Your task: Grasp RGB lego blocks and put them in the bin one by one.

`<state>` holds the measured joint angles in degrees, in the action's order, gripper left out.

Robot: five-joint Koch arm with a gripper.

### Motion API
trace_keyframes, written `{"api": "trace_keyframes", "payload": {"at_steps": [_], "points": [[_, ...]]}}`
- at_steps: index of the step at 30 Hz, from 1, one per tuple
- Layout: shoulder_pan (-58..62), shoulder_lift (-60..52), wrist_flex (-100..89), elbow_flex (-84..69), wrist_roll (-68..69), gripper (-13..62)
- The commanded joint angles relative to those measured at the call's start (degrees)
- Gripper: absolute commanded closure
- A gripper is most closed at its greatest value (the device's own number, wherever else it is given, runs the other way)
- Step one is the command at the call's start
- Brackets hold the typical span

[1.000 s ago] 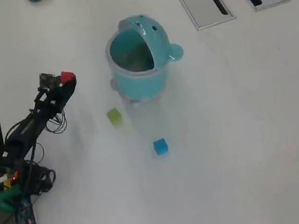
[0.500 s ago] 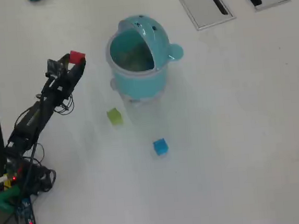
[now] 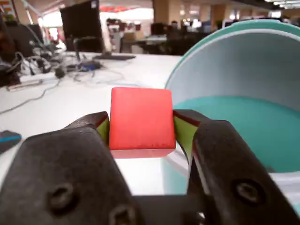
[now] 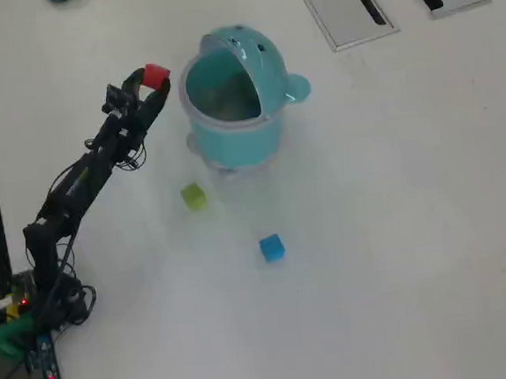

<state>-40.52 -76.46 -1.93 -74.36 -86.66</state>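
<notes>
I see the red block [image 3: 140,118] clamped between the claw's [image 3: 141,129] pads, just left of the bin [image 4: 234,129] overhead. My wrist view cuts off most of the bin and hides the other blocks.

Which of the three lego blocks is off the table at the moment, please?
The red block, clamped in the hand beside the teal bin. The yellow-green block and the blue block lie on the table.

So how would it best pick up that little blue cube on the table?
Probably from straight above, with the end effector's fingers closing on two opposite flat sides of the blue cube. It sits alone on the white table, well apart from the yellow-green cube and the bin, so nothing blocks the descent.
</notes>
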Motion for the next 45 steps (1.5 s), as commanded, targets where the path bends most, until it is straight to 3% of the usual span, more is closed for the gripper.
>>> {"api": "trace_keyframes", "payload": {"at_steps": [1, 32, 45], "points": [[0.9, -0.7, -4.0, 6.0, 0.8, 36.7], [10.7, 17.7, -3.7, 31.7, 6.6, 36.5], [13.4, 24.6, -3.3, 38.9, 6.9, 30.8]]}}
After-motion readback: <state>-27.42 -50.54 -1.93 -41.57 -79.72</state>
